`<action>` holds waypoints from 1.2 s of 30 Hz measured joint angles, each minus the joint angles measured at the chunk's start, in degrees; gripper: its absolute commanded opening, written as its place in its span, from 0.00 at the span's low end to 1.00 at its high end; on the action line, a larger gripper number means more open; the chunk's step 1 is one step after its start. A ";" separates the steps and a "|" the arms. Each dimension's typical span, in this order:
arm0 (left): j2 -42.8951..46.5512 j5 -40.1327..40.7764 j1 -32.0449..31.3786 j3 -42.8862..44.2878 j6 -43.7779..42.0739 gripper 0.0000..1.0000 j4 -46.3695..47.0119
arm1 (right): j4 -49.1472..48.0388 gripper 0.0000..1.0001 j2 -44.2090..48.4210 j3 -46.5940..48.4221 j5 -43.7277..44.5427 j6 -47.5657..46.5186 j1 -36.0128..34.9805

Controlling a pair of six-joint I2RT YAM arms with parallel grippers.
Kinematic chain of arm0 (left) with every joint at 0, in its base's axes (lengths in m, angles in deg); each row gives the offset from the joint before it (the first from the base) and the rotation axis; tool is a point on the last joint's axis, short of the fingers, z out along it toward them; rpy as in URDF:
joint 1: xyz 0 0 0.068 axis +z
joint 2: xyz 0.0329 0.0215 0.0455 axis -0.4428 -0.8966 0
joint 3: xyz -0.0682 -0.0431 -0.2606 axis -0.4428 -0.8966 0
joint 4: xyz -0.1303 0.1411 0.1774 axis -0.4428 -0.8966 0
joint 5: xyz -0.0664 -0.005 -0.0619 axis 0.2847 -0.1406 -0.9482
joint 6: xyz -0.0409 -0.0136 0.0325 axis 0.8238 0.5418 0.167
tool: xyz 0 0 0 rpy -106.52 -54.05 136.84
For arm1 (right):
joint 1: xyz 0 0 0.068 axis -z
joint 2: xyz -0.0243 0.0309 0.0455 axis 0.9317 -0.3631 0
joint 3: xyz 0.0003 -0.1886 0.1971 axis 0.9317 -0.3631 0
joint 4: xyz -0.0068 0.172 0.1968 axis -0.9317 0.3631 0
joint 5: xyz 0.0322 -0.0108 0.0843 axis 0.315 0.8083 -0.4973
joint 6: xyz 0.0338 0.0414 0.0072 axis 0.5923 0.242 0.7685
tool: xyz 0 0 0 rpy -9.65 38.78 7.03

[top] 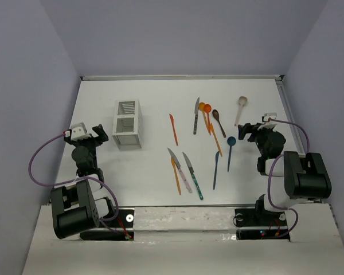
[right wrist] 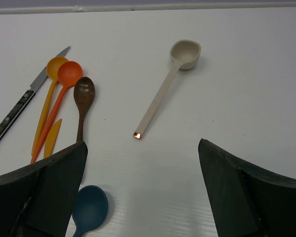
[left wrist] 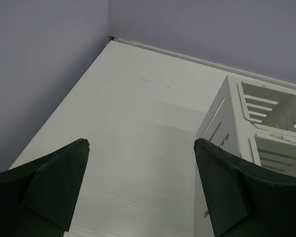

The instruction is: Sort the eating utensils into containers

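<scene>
Step in hand: you are at the start of the sort. Every utensil lies on the table, and the compartments of the caddy look empty as far as they show.
Left pincer: your left gripper stands wide open and holds nothing. It hangs over bare table with the caddy just to its right.
Right pincer: your right gripper is also fully spread and empty, hovering above the right-hand group of utensils.
Utensils, far right: the beige spoon lies alone, apart from the rest. To its left the brown spoon, two orange spoons and a dark-handled knife lie close together. The blue spoon is nearer you.
Utensils, middle: an orange knife lies by itself, and a near cluster of knives sits close together.
Caddy: upright, on the left half of the table, well apart from all the utensils.
Next move: probably the beige spoon, since nothing crowds it. You would lower the right gripper, set its fingers across the thin handle and close low against the table.
</scene>
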 measured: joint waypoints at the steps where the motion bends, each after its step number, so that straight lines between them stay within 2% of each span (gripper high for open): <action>1: 0.00 0.11 0.00 0.00 0.04 0.99 -0.02 | 0.00 1.00 0.00 0.00 0.00 0.00 0.00; 12: 2.01 -0.79 0.00 -1.84 -0.02 0.99 0.31 | 0.72 0.99 0.11 0.24 -0.02 0.00 0.00; 14: 2.14 -1.49 0.00 -2.25 -0.17 0.99 0.24 | 8.50 0.94 2.12 2.64 0.00 -0.04 -0.02; 18: 2.16 -2.47 0.00 -2.29 -0.61 0.99 0.35 | 25.14 0.71 8.41 14.23 0.00 1.84 -0.02; 22: 2.19 -2.75 0.00 -2.29 -0.81 0.99 0.46 | 42.62 0.57 7.87 35.56 4.37 6.56 -0.02; 23: 2.19 -2.78 0.00 -2.29 -0.85 0.99 0.48 | 44.52 0.56 6.93 38.25 4.98 7.02 -0.02; 25: 2.19 -2.89 0.00 -2.29 -0.90 0.99 0.46 | 51.93 0.56 1.99 47.67 7.76 9.20 -0.02; 28: 2.21 -2.91 0.00 -2.29 -0.92 0.99 0.44 | 59.84 0.58 -5.95 54.95 10.62 11.15 -0.31; 36: 2.21 -2.95 0.00 -2.29 -0.94 0.99 0.48 | 76.17 0.59 -21.66 58.60 18.29 12.44 -5.46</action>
